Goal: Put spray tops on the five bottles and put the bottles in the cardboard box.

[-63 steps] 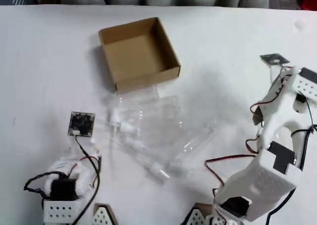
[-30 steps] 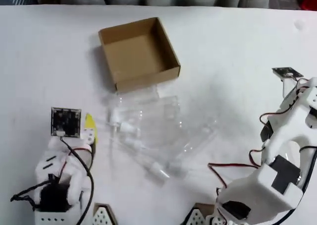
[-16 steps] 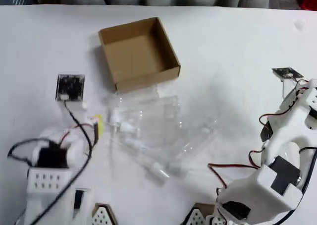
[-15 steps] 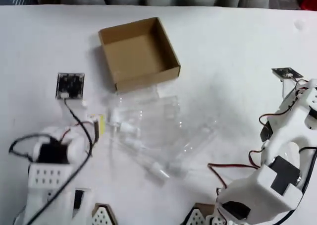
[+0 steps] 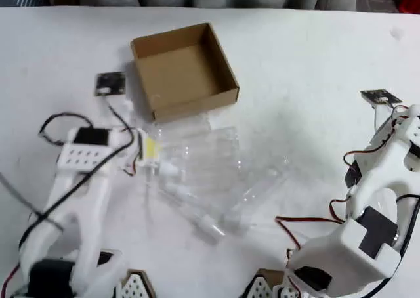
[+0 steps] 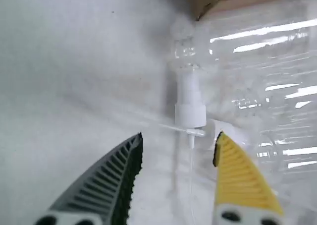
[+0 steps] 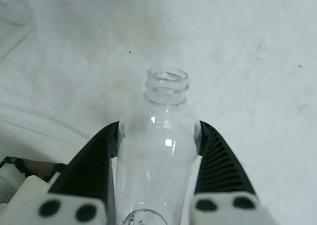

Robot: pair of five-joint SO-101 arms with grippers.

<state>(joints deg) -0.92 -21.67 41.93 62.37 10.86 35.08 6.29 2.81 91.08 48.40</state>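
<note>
Bottle [image 7: 166,86], uncapped, sits clamped in the right gripper [image 7: 158,128] at the right. Left gripper [image 6: 179,136] gapes wide over a spray top [image 6: 190,111] at the bottle pile's [image 5: 220,173] left edge, just near of the box [image 5: 197,105].

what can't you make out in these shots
High view: how many clear bottles are in the pile; they overlap and are see-through.
Right wrist view: base of the bottle in the right gripper, cut off by the edge.
Left wrist view: where the spray top tube ends, blurred.
</note>
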